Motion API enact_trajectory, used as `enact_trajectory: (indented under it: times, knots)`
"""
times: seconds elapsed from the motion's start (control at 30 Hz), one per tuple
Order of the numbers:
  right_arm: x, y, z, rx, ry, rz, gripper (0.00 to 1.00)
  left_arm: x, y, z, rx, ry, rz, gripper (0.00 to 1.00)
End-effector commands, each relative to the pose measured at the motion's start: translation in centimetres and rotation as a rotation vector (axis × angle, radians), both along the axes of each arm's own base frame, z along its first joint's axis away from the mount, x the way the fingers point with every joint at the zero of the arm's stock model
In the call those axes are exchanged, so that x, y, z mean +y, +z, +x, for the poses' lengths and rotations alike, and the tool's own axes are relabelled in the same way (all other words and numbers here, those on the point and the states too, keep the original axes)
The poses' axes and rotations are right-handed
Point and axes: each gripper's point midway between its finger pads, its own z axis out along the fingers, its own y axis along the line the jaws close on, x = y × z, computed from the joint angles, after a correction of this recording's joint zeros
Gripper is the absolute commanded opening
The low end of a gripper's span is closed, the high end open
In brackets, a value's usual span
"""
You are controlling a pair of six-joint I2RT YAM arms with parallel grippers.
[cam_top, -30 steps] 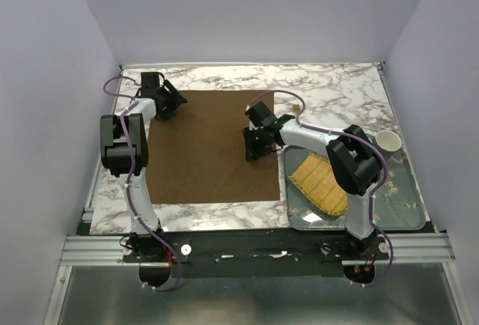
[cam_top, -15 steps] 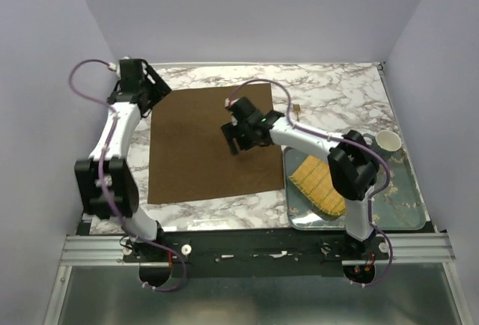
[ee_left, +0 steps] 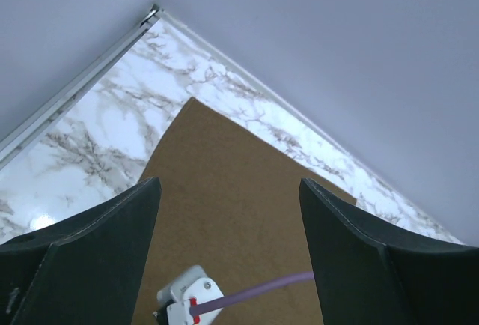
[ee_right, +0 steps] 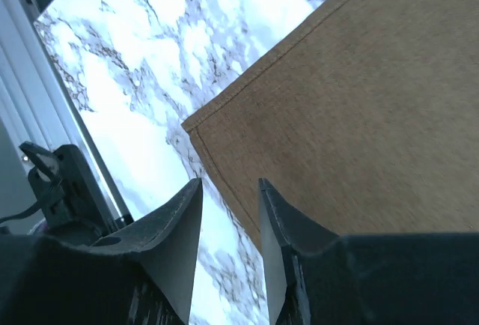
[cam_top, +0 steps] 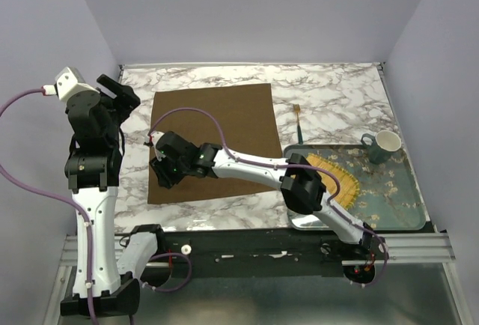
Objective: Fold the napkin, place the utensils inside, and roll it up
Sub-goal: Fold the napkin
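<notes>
The dark brown napkin lies flat and unfolded on the marble table. My right gripper reaches across it to its near-left corner. In the right wrist view the right gripper is open with a narrow gap, just above the napkin's left edge near that corner, holding nothing. My left gripper is raised high off the napkin's far-left side. In the left wrist view it is wide open and empty, looking down on the napkin. The fork, gold tines and teal handle, lies on the table right of the napkin.
A teal tray at the near right holds the yellow bamboo mat and a mug. The right arm's links stretch low over the napkin's near part. Walls enclose the table on the left, far and right sides.
The right gripper swept from the napkin's right side across to its near-left corner. The left arm lifted away from the far-left corner and rose high at the left.
</notes>
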Motion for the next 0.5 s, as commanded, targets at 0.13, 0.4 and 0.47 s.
enact_trajectory:
  times: [0.13, 0.4, 0.47]
  knots:
    - [3.0, -4.3, -2.8, -0.023, 0.116, -0.035, 0.4, 0.1, -3.3, 0.0, 0.12, 0.007, -0.001, 0.83]
    - [3.1, -5.8, -3.7, -0.073, 0.168, -0.085, 0.39, 0.6, -3.5, 0.3, 0.134, 0.02, 0.028, 0.84]
    - [2.9, -6.8, -4.6, -0.079, 0.195, -0.114, 0.39, 0.6, -3.6, 0.4, 0.137, 0.017, 0.026, 0.84]
